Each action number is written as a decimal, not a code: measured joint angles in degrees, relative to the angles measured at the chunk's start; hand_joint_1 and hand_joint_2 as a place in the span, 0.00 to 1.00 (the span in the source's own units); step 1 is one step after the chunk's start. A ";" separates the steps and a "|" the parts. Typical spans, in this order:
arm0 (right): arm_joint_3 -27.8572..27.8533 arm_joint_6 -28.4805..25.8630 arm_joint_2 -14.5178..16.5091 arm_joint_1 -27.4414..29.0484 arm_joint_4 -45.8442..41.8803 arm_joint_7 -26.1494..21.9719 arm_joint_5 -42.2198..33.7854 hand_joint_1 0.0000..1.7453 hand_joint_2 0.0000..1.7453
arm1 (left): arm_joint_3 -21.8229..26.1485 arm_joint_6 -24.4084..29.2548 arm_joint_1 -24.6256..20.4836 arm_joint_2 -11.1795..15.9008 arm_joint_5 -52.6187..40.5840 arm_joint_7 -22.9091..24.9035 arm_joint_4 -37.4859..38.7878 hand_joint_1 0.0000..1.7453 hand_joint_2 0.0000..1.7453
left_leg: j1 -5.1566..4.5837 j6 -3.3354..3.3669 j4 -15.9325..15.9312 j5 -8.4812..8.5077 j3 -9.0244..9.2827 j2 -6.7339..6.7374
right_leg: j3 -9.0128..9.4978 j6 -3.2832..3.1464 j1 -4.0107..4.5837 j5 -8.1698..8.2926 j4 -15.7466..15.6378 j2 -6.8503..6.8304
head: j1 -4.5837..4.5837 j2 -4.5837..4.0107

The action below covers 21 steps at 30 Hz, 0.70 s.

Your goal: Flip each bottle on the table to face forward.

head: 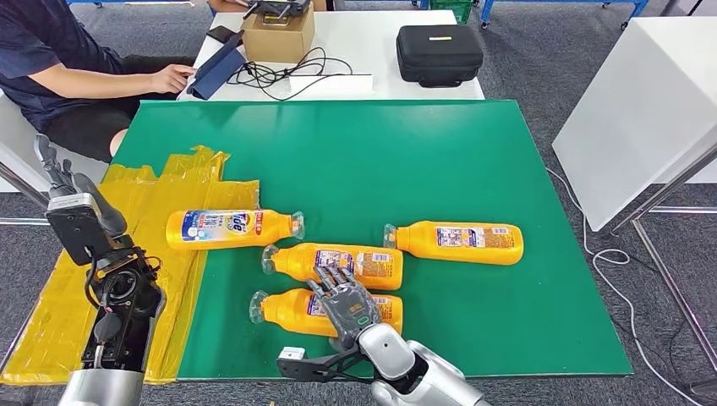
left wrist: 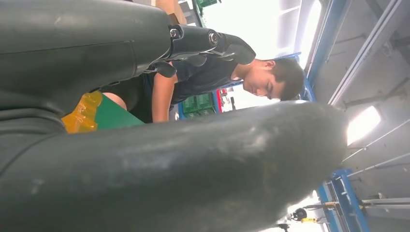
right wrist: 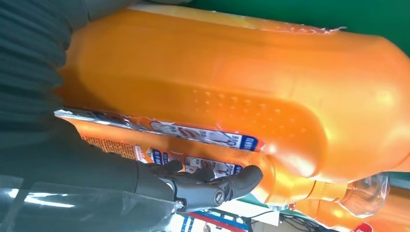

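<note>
Green table (head: 473, 169); right hand (head: 345, 303) over nearest bottle (head: 287, 309), grip unclear

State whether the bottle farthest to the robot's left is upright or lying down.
Lying down. The leftmost bottle rests on its side, partly on the yellow plastic sheet, clear cap pointing toward the other bottles.

A person (head: 59, 68) in a dark shirt sits at the far left, one hand on a dark tablet case (head: 216, 69); on the white table (head: 372, 34) behind stand a cardboard box (head: 279, 35), tangled black cables (head: 279, 72) and a black zipped case (head: 440, 53). Crumpled yellow plastic sheeting (head: 127, 254) lies along the left of the green mat (head: 473, 161); a white cabinet (head: 643, 110) stands at the right.
</note>
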 joint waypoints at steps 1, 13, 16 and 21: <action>0.00 0.07 -0.25 0.10 -0.12 0.01 -0.11 0.00 1.00 | 0.02 -0.07 -0.01 0.00 0.11 -0.01 0.00 0.00 0.00 | 0.00 0.00 0.00 0.00 0.03 0.00 | 0.03 0.00 0.00 0.00 0.00 0.00 | 0.01 0.00; -0.07 0.23 -4.39 1.33 -1.88 -0.80 -1.70 0.00 1.00 | 2.45 0.44 1.62 1.14 4.22 -2.49 -0.04 0.00 0.00 | -0.03 0.00 0.00 0.00 0.19 -0.01 | 0.19 0.00 -0.09 0.00 -0.01 0.00 | -0.01 0.00; -0.21 0.22 -4.94 1.58 -2.47 -0.81 -1.78 0.00 1.00 | 3.05 0.51 2.25 1.70 5.21 -3.11 -0.04 0.00 0.00 | -0.03 0.00 0.00 0.00 0.23 0.00 | 0.22 0.00 -0.09 0.00 -0.01 0.00 | 0.00 0.00; -0.48 0.22 -5.75 2.04 -3.57 -0.81 -1.76 0.00 1.00 | 3.69 0.55 3.40 2.17 5.71 -3.41 -0.09 0.00 0.00 | -0.03 0.00 0.00 0.00 0.24 -0.01 | 0.24 0.00 -0.09 0.00 -0.01 0.00 | 0.00 0.00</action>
